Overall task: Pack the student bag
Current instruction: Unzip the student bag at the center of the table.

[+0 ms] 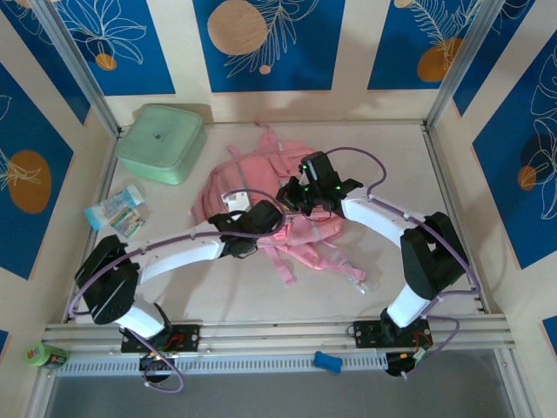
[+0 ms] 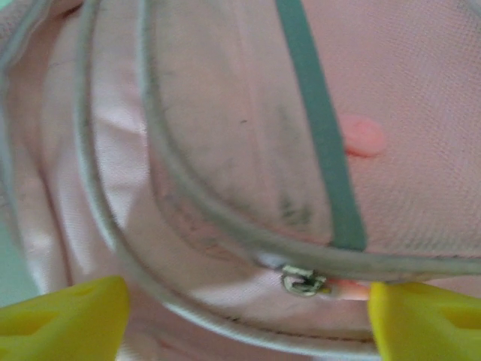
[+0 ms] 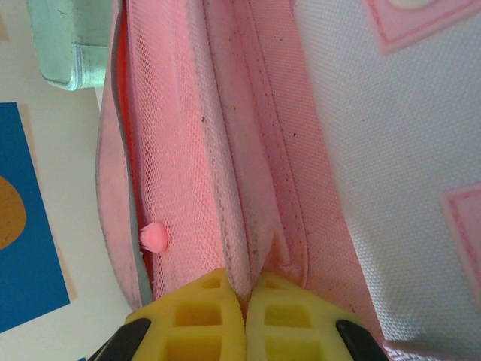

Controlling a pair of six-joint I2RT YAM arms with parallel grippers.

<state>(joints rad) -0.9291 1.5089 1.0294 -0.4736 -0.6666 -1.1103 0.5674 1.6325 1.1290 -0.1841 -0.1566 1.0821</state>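
Your right hand is clenched on a fold of pink fabric of the student bag, and the two yellow fingertips are pressed together with the seam between them. Your left hand is released: its fingertips stand wide apart close over the bag, and a small metal zipper pull lies between them, touching neither. The bag lies in the middle of the worktop, near the mint-green box.
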